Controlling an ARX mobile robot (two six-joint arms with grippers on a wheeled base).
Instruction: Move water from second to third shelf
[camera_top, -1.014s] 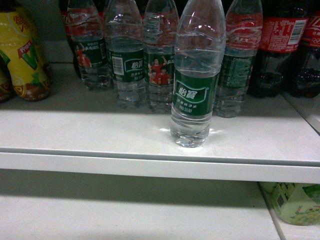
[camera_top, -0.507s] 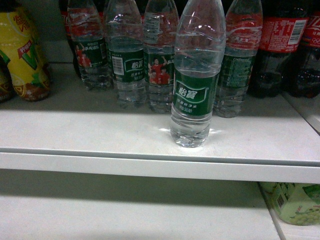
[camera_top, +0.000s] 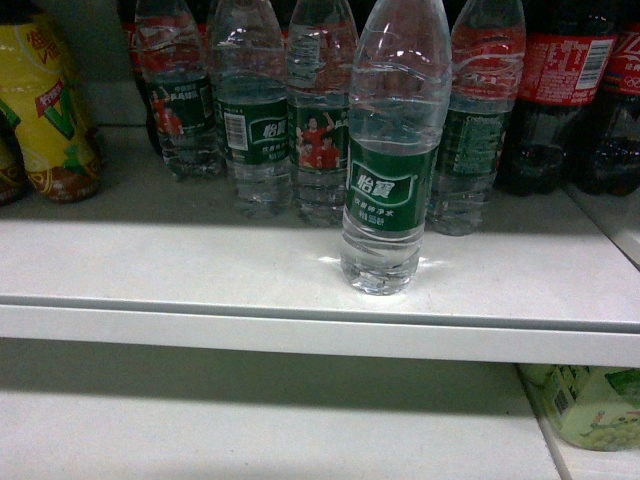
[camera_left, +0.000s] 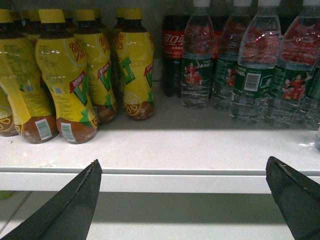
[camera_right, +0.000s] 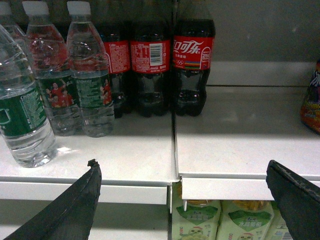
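Nothing shifted over the last second: the water bottle (camera_top: 392, 170) stood unmoved near the shelf (camera_top: 200, 270) edge, both grippers (camera_left: 185, 200) (camera_right: 185, 200) spread and empty, transfer apparently pending.

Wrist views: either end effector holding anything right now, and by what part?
Nothing is held. Left end effector and right end effector are both open and empty, short of the shelf edge; the water bottle stands free.

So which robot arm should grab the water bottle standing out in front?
Probably the right. The front water bottle shows at the left edge of the right wrist view, near the open right gripper. The open left gripper faces mostly yellow tea bottles, farther away.
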